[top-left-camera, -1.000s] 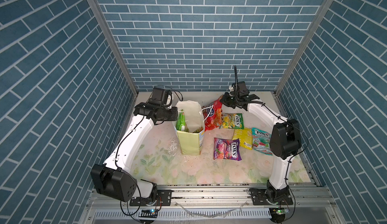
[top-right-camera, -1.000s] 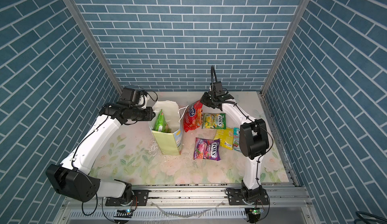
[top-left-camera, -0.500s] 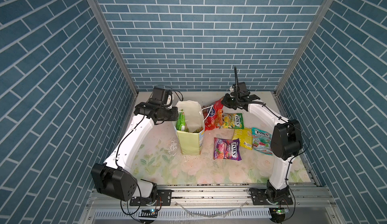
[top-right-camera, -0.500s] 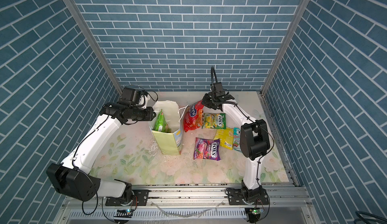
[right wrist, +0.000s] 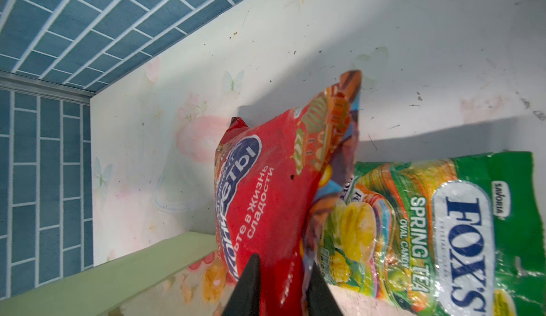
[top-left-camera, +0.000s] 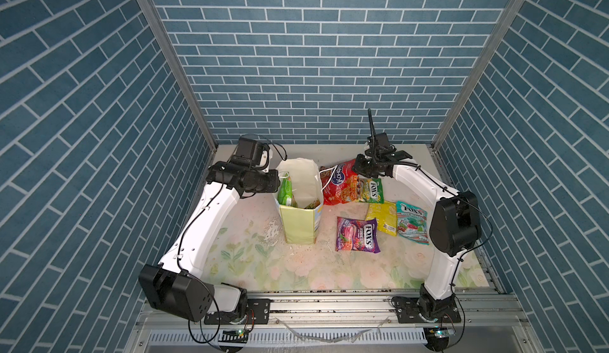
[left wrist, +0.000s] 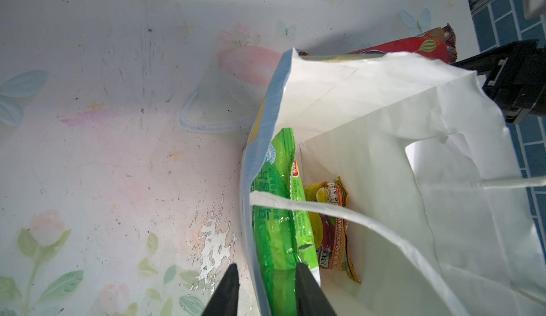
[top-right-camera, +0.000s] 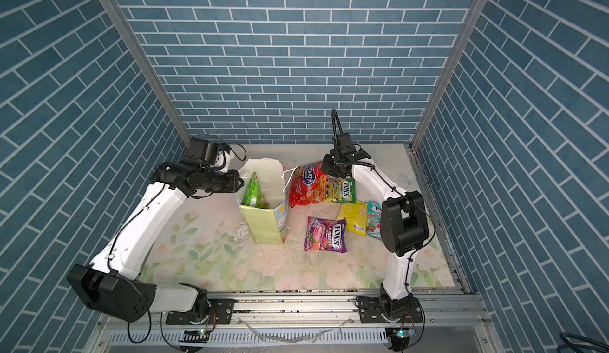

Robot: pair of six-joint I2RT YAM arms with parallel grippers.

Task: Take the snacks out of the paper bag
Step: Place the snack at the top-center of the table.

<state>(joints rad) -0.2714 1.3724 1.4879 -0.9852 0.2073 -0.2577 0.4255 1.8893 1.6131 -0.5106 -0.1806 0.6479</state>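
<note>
Loosened within a second, right pincer [right wrist: 282, 263] gapes astride red packet [right wrist: 260, 187], two o'clock of paper bag [top-left-camera: 298, 226]; left pincer [left wrist: 266, 265] straddles rim, grip unclear.

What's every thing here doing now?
Tall pale green paper bag: upright, top open.
Green chips packet: standing inside bag.
Orange candy packet: inside bag.
Large red packet: outside, overlapping green Fox's packet.
Purple Fox's packet, yellow packet, teal-white packet: outside, flat.
Left gripper: astride bag wall, grip unclear.
Right gripper: open over red packet.

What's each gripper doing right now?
Left gripper: jaws part open astride the paper bag wall; grip unclear.
Right gripper: jaws straddle the red packet; grip cannot be told.
</note>
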